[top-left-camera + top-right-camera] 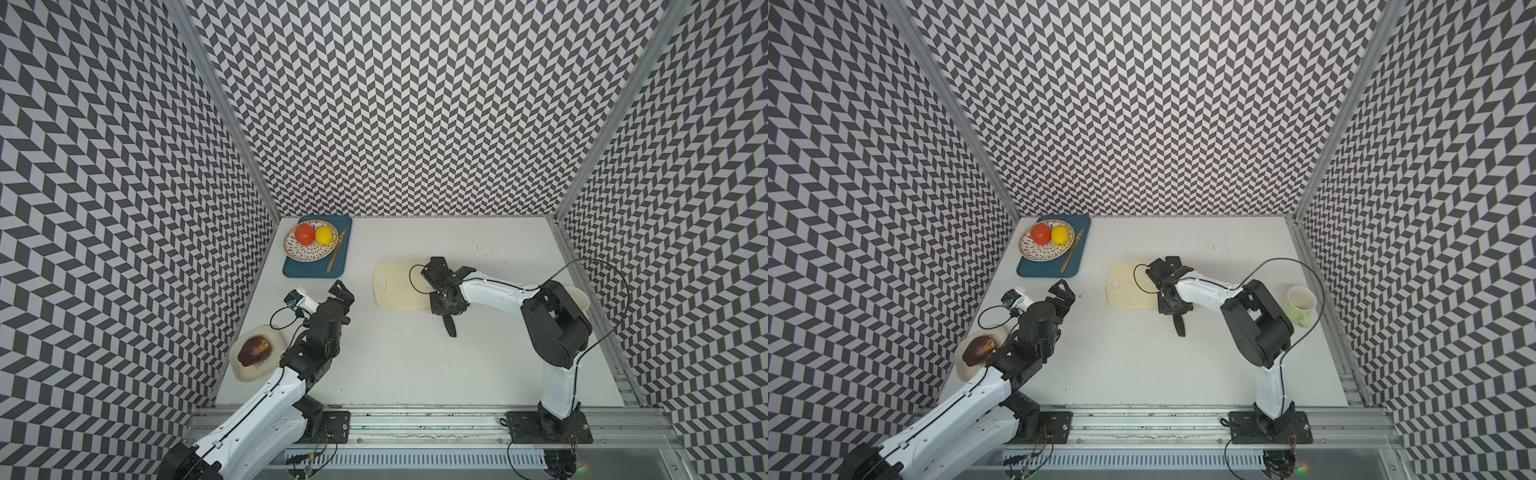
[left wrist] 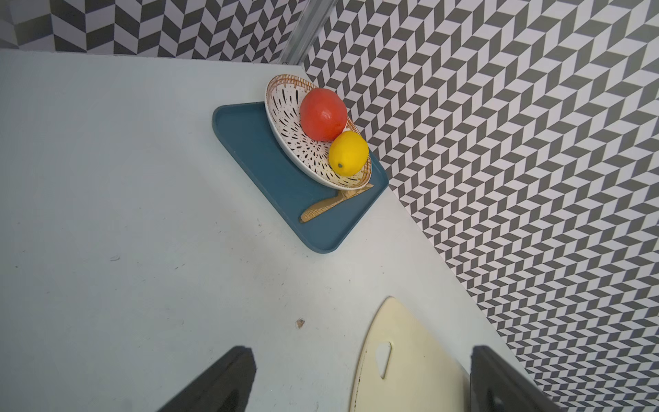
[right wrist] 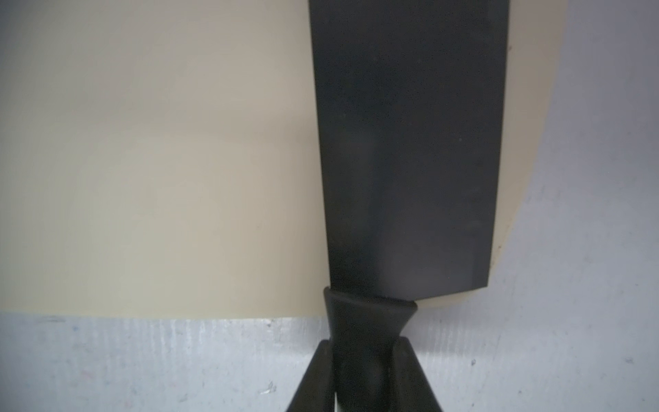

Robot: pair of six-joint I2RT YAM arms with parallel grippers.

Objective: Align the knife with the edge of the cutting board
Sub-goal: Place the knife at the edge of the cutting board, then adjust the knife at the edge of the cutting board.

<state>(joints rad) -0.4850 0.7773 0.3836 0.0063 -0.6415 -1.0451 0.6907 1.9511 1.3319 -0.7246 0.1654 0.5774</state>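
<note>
currently late in the task, by my reading. the knife (image 3: 406, 142) lies with its broad black blade over the cutting board (image 3: 142, 160), close to the short end away from the triangular hole (image 2: 384, 358). its handle sticks out past the board's long near edge, over the tabletop (image 3: 142, 364).

in the right wrist view the blade runs nearly square to that long edge and roughly along the short end, with a slight tilt. a thin strip of board shows beyond the blade.

done: knife at the edge. left, i judge: a small trim of the angle, then letting go and backing off. cannot tell whether the blade rests flat or hangs just above the board.

right claw (image 3: 363, 356): slightly loosened around the knife handle just behind the blade, one finger on either side. in both top views the handle end pokes out below it.

left claw (image 2: 360, 387): released, fingers wide apart, empty. it is near the board's hole end and well apart from the knife.
</note>
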